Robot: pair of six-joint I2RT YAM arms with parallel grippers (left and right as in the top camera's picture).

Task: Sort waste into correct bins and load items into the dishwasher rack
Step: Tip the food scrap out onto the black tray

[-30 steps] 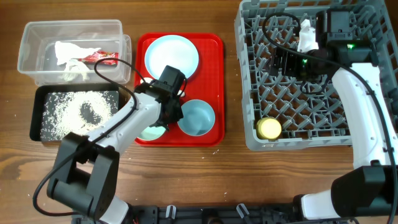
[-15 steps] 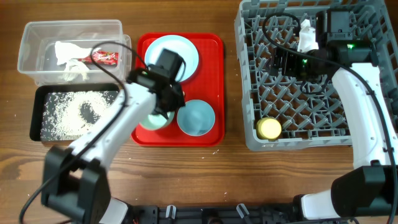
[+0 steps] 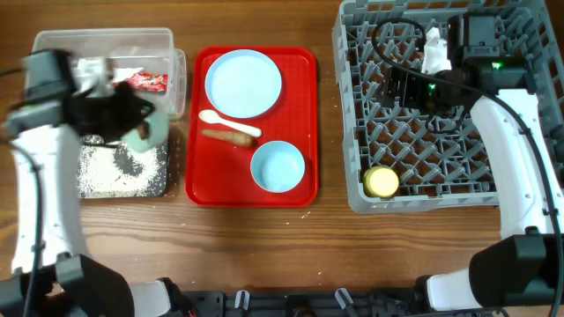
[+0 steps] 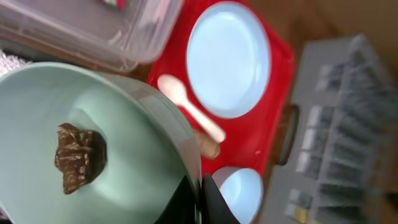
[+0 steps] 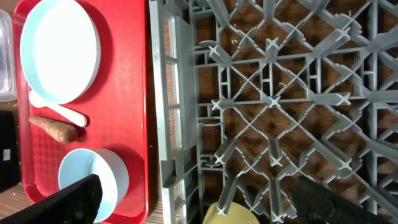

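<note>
My left gripper [image 4: 199, 202] is pinching the rim of the mint green bowl [image 4: 124, 124] at 6 o'clock, one dark finger inside the wall and one outside. The bowl is filling the 8 o'clock side, and a small brown food lump [image 4: 79, 158] is sitting on its floor. The clear tub [image 4: 124, 31] is showing at 11 o'clock. On the red tray [image 4: 277, 93], the plate [image 4: 229, 59] is lying at 12 to 1 o'clock, the white spoon [image 4: 189, 115] just below it, and the carrot-like root [image 4: 209, 147] is peeking past the bowl's rim. A pale blue bowl [image 4: 239, 193] is lying at 5 o'clock. The grey rack [image 4: 348, 124] is blurring at 3 o'clock.
</note>
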